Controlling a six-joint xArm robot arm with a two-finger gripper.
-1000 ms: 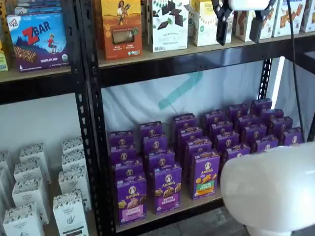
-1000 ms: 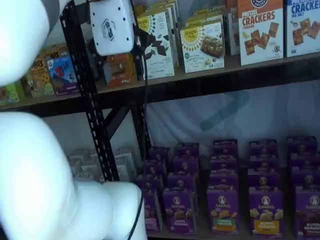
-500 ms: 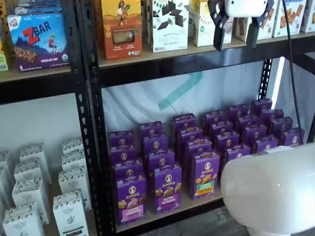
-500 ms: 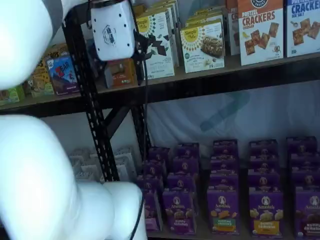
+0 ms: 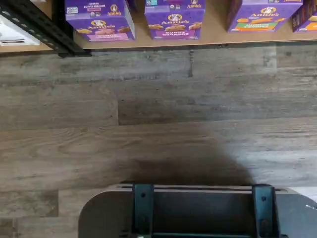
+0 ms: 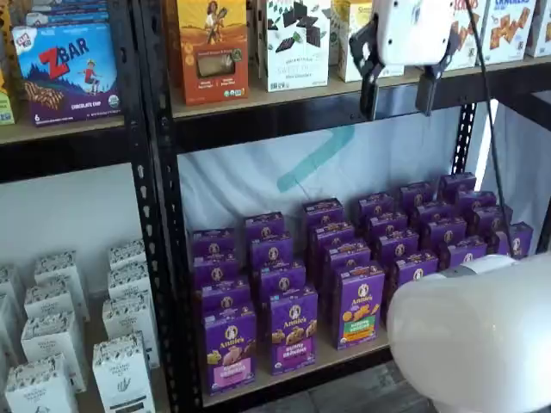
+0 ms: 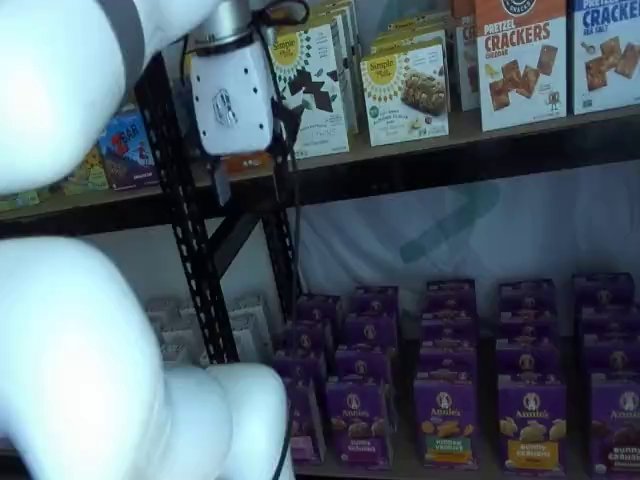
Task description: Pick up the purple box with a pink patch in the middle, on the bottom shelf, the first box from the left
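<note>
Nothing is picked yet. My gripper (image 6: 397, 93) hangs high by the top shelf, fingers wide apart, I think. Purple box (image 6: 230, 348) stands untouched on bottom shelf (image 6: 293, 375), far below.

Grey-brown wood-plank floor (image 5: 158, 119) runs up to the shelving, with a soft dark shadow (image 5: 188, 163) across the planks. Black perforated steel uprights (image 6: 159, 215) carry the boards. Behind the lower bay hangs a white sheet (image 6: 344, 163) marked with a teal strip (image 6: 314, 157). Pale light shows at a gap (image 6: 486, 142) beside the sheet.
</note>
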